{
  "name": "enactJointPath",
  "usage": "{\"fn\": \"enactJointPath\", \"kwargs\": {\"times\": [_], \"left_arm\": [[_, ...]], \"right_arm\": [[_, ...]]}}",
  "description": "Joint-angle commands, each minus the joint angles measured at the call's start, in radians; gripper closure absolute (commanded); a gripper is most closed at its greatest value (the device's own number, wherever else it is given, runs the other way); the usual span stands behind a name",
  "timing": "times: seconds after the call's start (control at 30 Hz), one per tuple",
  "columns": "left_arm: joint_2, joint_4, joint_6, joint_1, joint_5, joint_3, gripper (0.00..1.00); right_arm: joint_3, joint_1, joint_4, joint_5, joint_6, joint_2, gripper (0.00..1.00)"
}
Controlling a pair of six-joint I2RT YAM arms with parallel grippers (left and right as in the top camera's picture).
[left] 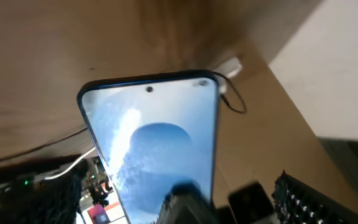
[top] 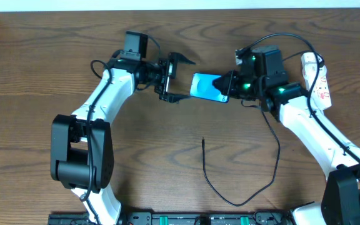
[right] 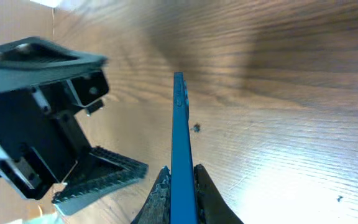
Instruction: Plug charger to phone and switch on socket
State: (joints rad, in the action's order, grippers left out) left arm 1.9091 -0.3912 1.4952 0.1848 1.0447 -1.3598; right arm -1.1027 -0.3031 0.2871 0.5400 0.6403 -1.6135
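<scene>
Phone point(right: 180, 143) sits closest to the right wrist cam, seen edge-on as a thin blue strip w/ a dark finger pressed on each face. So the right end effector point(top: 229, 85) is clenched on the phone's right short end. From overhead the phone point(top: 208, 87) is mid-table toward the back, long axis running left-right, blue screen visible from above. The screen also faces the left wrist cam, where it fills much of the frame w/ a darker circle on it. Its free end doesn't touch the table point(top: 42, 62).

Left end effector point(top: 180, 79) is just beside that free end, jaws spread wide, nothing btwn them, not touching the phone.

Charger point(top: 230, 203) lies on the table nearer the front. Its black cable makes a U-shaped loop, w/ the connector tip point(top: 204, 141) bare, well apart from the phone & not plugged in. Other end of the cable runs up under the right arm & is lost there.

Socket point(top: 319, 84), white w/ red markings, lies at the right side of the table behind the right arm, well apart from the phone. Switch pos. is too small to tell.
</scene>
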Motion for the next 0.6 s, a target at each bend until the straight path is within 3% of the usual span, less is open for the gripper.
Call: {"fn": "enactJointPath", "kwargs": {"times": [0.0, 0.1, 0.4, 0.57], "left_arm": [[-0.023, 0.047, -0.025, -0.005, 0.047, -0.025, 0.03], [-0.023, 0.134, -0.024, -0.005, 0.046, -0.025, 0.03], [-0.023, 0.373, -0.025, -0.005, -0.058, -0.025, 0.03], [-0.023, 0.488, -0.024, -0.005, -0.101, -0.025, 0.02]], "right_arm": [[-0.014, 0.022, -0.015, 0.011, 0.085, 0.003, 0.99], [-0.014, 0.035, -0.040, 0.012, 0.191, 0.003, 0.99], [-0.014, 0.073, -0.164, 0.013, 0.690, 0.003, 0.99], [-0.014, 0.093, -0.255, 0.004, 0.822, 0.003, 0.99]]}}
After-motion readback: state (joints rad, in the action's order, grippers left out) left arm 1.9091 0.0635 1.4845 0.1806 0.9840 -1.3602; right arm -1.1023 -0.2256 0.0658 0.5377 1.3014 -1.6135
